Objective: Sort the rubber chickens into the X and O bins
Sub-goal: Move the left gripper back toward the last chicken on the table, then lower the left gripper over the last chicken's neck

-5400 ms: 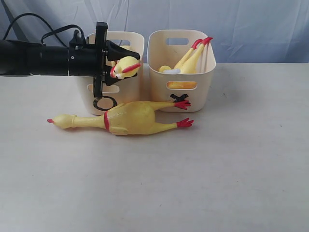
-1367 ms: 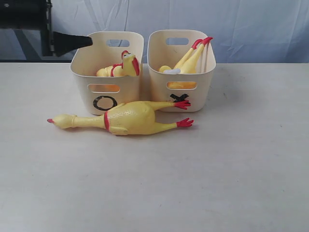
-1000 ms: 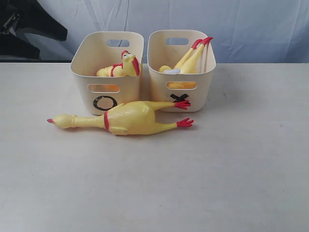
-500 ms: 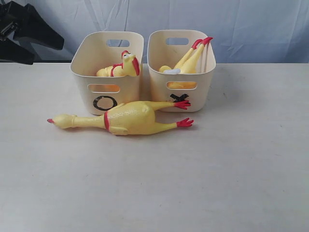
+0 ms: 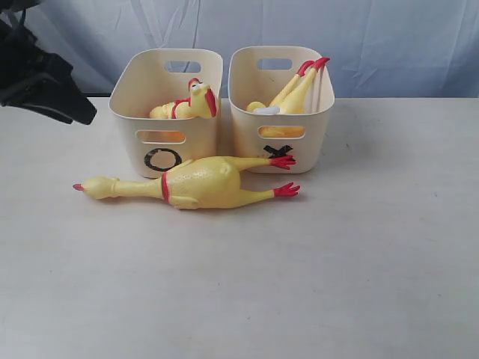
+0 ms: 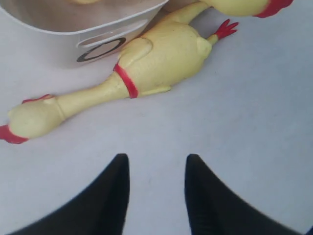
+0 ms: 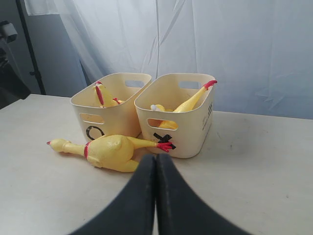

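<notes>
Left hand [image 6: 156, 159]: fingers spread, empty, at the far left.
Right hand [image 7: 156, 157]: fingers pressed together, holding nothing.
Loose chicken [image 5: 202, 183]: lay on the counter [image 5: 314, 284], just near of the bins.
Heading: head left, feet right; long axis left-right.
Grasp advice: come down over the neck or body and close crosswise to that axis.
Bins: O bin [image 5: 166, 142] left, X bin [image 5: 288, 146] right.

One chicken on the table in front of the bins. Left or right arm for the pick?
Left, most likely. The left gripper hangs open close to the loose chicken, with its neck just ahead of the jaws. The right gripper is shut and looks at it from farther back.
</notes>
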`<action>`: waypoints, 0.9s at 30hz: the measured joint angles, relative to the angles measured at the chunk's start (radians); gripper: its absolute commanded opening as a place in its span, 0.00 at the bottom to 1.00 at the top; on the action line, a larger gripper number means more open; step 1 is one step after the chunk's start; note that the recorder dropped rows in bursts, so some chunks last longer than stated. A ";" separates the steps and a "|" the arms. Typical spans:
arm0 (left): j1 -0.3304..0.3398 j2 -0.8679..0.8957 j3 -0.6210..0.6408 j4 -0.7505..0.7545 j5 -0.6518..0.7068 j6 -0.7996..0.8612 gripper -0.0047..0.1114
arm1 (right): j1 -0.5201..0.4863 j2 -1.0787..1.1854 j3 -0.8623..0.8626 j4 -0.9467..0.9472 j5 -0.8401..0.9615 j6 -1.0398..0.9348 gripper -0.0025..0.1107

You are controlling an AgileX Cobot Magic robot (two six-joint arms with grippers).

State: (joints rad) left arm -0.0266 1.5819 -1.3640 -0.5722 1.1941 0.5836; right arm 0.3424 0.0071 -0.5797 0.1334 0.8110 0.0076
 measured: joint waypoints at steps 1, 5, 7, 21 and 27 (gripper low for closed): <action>-0.007 0.000 0.000 0.018 -0.010 0.000 0.27 | 0.000 0.000 0.000 0.000 0.000 0.000 0.01; -0.022 0.005 0.007 0.083 -0.043 0.002 0.28 | 0.000 0.000 0.000 0.000 0.000 0.000 0.01; -0.024 0.022 0.017 0.093 -0.058 0.001 0.28 | 0.000 0.000 0.000 0.000 0.000 0.000 0.01; -0.057 0.226 0.050 0.116 -0.119 0.425 0.23 | 0.000 0.000 0.000 0.000 0.000 0.000 0.01; -0.111 0.266 0.051 0.174 -0.271 0.647 0.22 | 0.000 0.000 0.000 0.000 0.000 0.000 0.01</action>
State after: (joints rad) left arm -0.1377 1.8483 -1.3134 -0.3985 0.9234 1.2307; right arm 0.3424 0.0071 -0.5797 0.1334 0.8110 0.0076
